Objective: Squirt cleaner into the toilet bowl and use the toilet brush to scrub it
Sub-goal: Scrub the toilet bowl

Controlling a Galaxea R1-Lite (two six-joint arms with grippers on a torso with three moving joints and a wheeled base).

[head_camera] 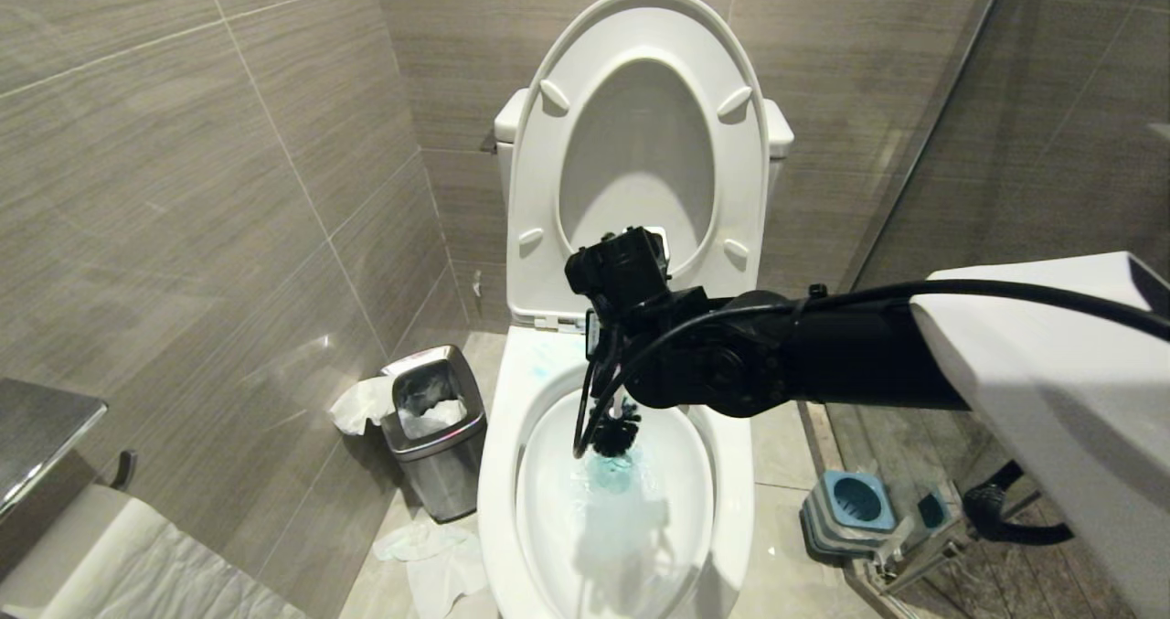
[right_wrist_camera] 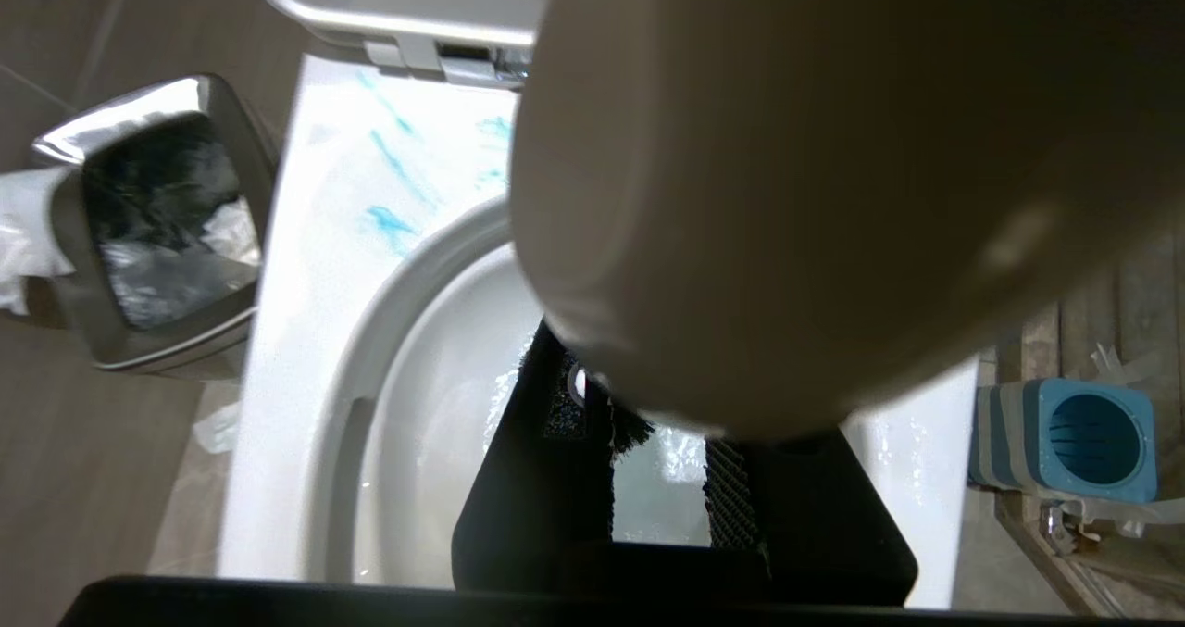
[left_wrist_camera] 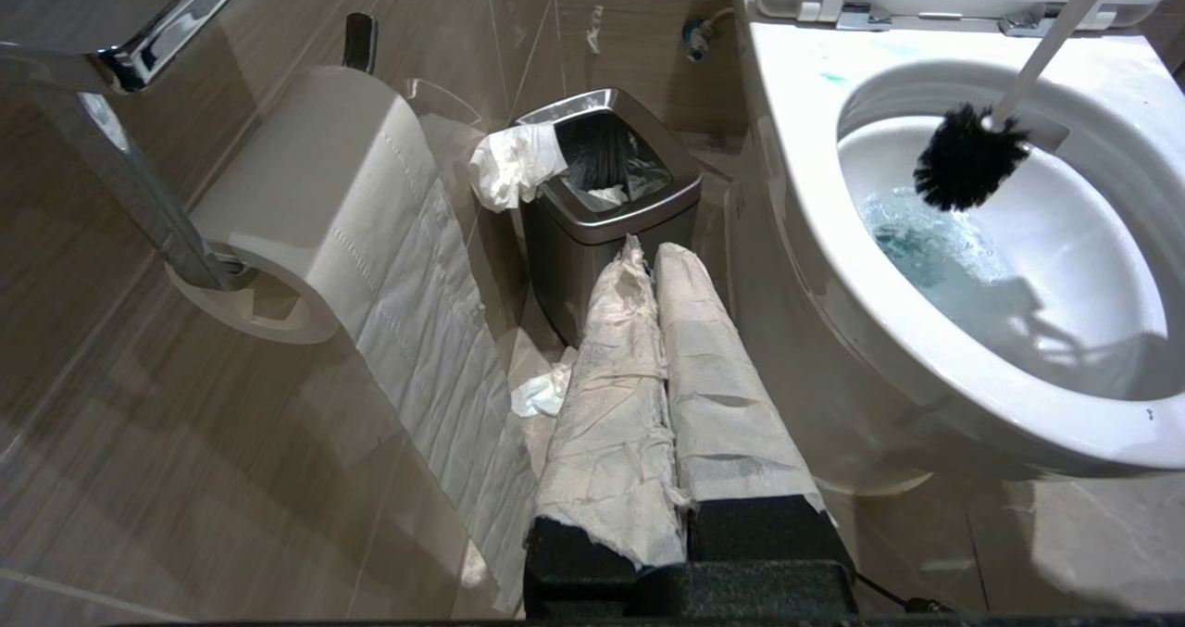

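Bristle head of the toilet brush point(left_wrist_camera: 968, 156), bushy and black on a long slim whitish handle, hangs inside the large glossy white ceramic toilet bowl point(head_camera: 731, 509), just above the water toward the back rim. Thin turquoise cleaner point(right_wrist_camera: 389, 222) shows as pale streaks on the broad rim at the bowl's rear left corner and tints the water teal. White seat and lid stand raised.

Right gripper point(right_wrist_camera: 659, 479) reaches in from the right over the bowl's rear half and points down; its black fingers stand narrowly apart, closed on the brush handle, whose rounded tip looms close before the wrist camera. The brush head lies below the gripper.

Left gripper point(left_wrist_camera: 659, 266), fingers wrapped in white paper and pressed together, holds nothing beside the bowl's left edge.
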